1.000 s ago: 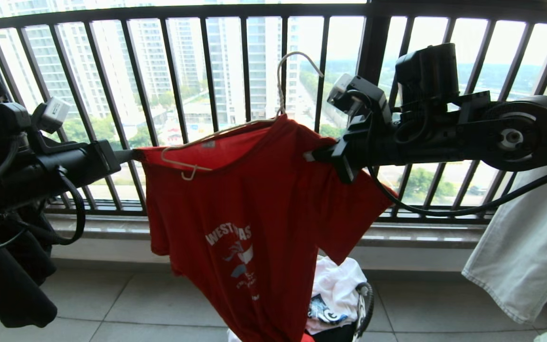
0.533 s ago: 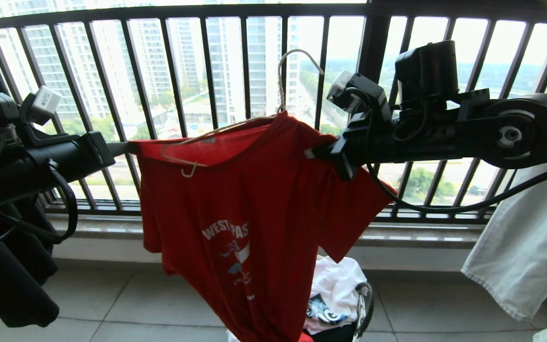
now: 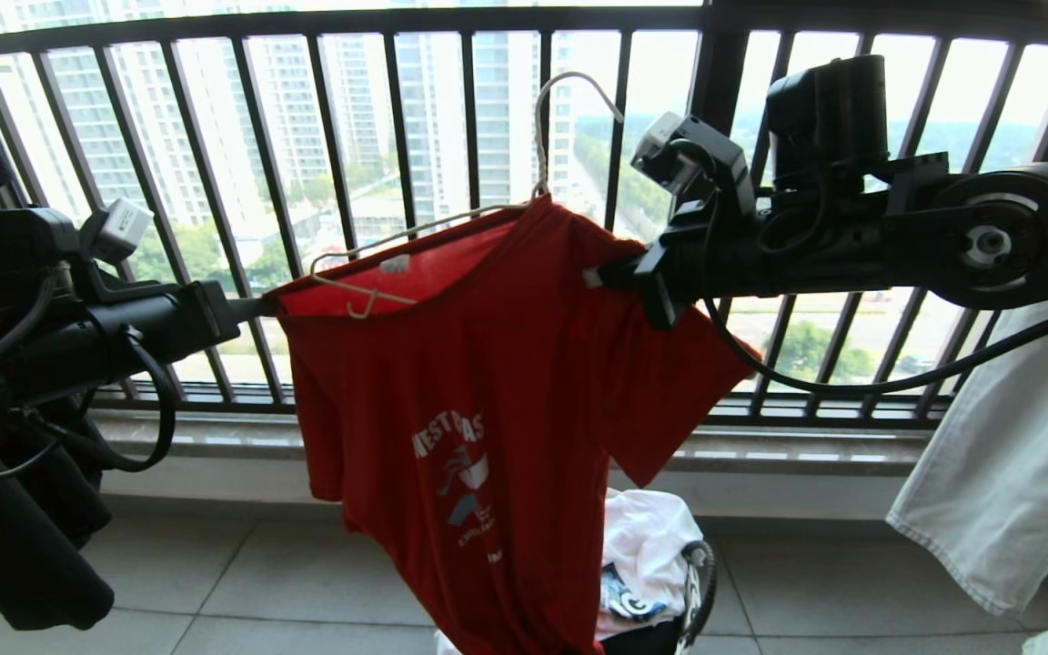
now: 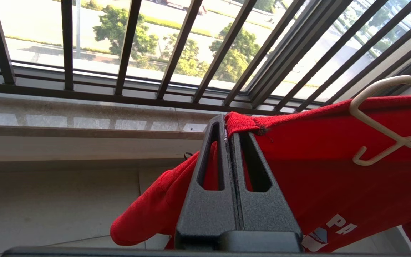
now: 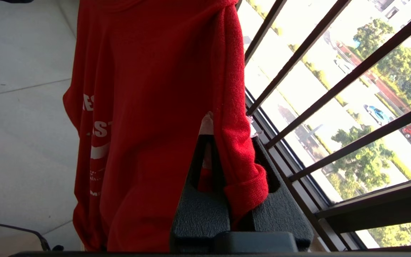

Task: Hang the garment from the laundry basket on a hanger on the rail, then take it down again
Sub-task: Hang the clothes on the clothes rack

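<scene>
The garment [image 3: 488, 400] is stretched mid-frame between the left gripper [image 3: 256, 307] and right gripper [image 3: 592, 276], each clamped on a shoulder. The collar is thus kept spread over the hanger [image 3: 451, 227].

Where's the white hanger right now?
In the head view the hanger sits mid-frame inside the collar of the red T-shirt, held up before the window railing between the left gripper and right gripper.
</scene>
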Motion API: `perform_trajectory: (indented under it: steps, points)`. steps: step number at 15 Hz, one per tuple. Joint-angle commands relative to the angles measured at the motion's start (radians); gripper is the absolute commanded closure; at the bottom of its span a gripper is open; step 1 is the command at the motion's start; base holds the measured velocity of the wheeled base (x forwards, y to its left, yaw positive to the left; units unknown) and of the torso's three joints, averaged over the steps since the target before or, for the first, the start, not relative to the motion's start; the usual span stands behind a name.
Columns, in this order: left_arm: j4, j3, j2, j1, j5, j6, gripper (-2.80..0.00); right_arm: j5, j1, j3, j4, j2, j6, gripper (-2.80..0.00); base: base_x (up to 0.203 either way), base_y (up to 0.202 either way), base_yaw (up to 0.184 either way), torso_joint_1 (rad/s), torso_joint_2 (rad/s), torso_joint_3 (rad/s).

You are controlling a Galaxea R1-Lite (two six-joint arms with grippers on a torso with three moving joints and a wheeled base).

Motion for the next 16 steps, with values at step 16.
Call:
perform_trajectory:
  steps: [16]
  points:
    - [0.002,-0.025,0.003,0.015,-0.003,0.0,0.0,-0.064,0.002,0.083,-0.171,0.002,-0.044,0.0,0.0,0.0,0.0,0.0,0.0,0.0]
